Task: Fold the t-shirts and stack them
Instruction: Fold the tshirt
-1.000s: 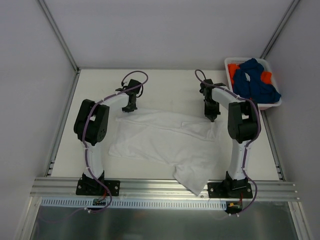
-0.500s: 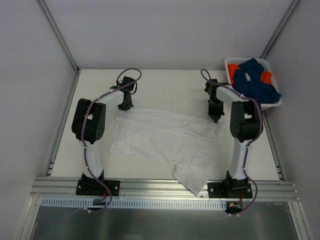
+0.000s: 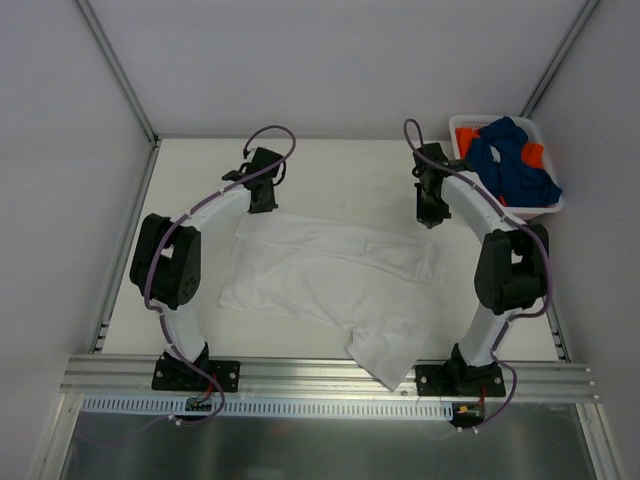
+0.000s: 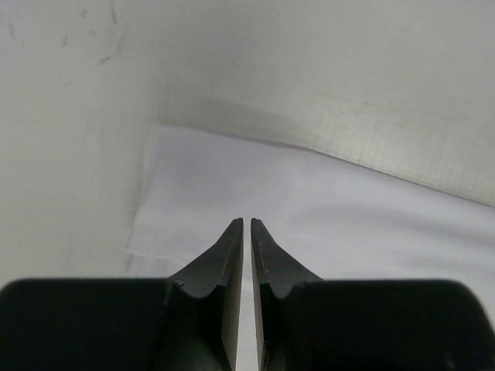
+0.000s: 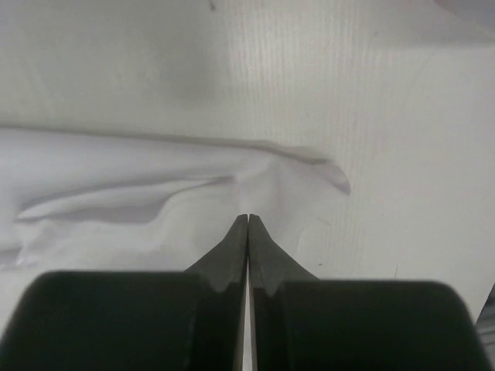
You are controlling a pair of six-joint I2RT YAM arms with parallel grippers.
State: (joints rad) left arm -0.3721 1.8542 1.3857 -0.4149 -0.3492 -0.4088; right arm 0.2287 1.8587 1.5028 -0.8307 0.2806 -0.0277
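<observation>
White t-shirt (image 3: 320,275) faint against pale table (image 3: 340,165)

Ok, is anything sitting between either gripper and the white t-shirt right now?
Nothing visible. The left gripper and right gripper are both at the far edge of the white t-shirt, with only bare cloth and table by their fingertips. The basket stands apart at the far right corner.

Pale table (image 3: 340,170), grey walls (image 3: 330,60), metal rail (image 3: 330,372)
</observation>
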